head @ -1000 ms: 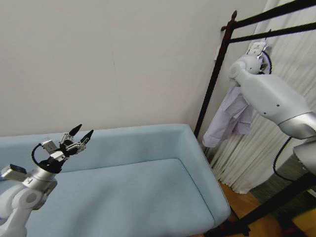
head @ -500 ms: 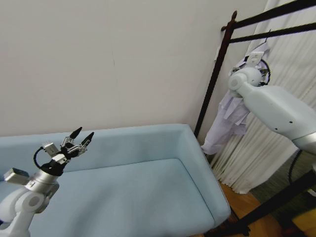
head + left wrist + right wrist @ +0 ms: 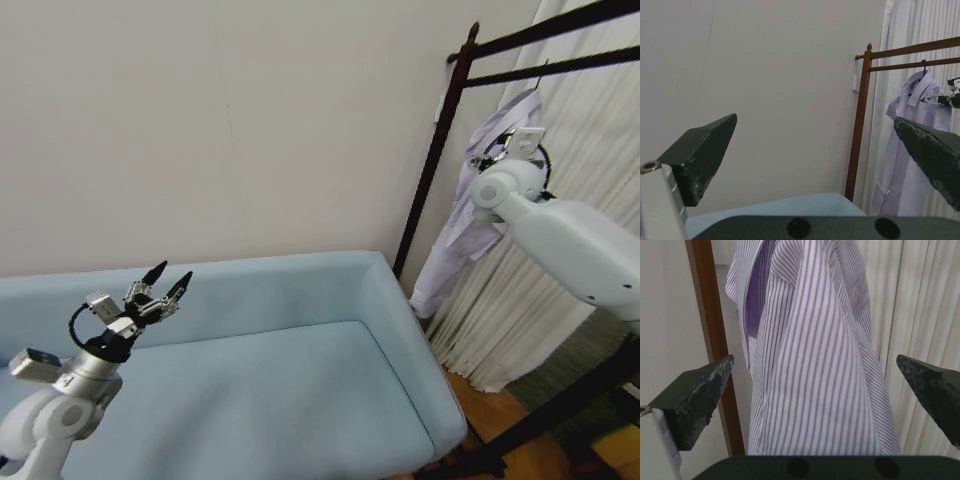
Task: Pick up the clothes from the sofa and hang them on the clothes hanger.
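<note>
Left gripper (image 3: 170, 275) hovers above the light-blue sofa (image 3: 300, 400), jaws spread wide, holding nothing. The dark wooden rack (image 3: 437, 160) stands at the sofa's right end (its rails run out of frame). The striped lilac shirt (image 3: 452, 238) hangs from a rail; its hanger is mostly hidden under the collar. Right gripper (image 3: 815, 372) faces the shirt close up, jaws wide apart, gripping nothing.

- Shirt (image 3: 462, 225): right side hidden behind the right arm (image 3: 570, 245) in the head view; top and hem cut off in the right wrist view.
- Clothes rack (image 3: 437, 150): rails run off the right edge; the post's lower end is hidden behind the sofa (image 3: 300, 400).
- Sofa: left end and front cut off.
</note>
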{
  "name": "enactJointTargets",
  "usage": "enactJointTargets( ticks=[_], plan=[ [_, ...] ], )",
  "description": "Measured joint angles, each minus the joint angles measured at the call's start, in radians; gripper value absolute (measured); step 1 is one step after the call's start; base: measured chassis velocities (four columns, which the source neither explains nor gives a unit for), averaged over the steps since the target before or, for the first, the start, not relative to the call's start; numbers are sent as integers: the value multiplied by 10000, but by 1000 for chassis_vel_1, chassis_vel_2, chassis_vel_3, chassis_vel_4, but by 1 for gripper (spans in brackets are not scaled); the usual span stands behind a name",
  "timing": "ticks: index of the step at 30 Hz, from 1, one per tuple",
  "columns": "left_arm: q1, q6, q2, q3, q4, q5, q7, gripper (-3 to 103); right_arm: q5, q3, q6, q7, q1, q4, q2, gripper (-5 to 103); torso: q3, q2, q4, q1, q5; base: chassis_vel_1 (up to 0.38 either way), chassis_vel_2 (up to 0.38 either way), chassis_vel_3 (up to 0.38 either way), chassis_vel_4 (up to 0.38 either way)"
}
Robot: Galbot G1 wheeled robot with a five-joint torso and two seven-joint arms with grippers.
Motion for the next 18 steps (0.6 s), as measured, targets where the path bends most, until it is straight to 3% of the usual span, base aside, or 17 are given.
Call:
enactJointTargets(
  ticks=[7,11,18],
  plan=[
    [76,31,-57,-15,-114,55,-41,100,359,547,4,84,-659,1390,-633,100,0,0,-1,0,0,0,0,0,0],
    [149,82,-92,-48,-251,169,-393,100,574,779,43,-89,-906,2400,-1156,100,0,-1,2,0,1,0,0,0,0],
    [416,349,-325,52,-881,749,-2046,100,1536,1610,95,-847,-1791,4562,-2190,100,0,0,-1,0,1,0,0,0,0]
  ],
)
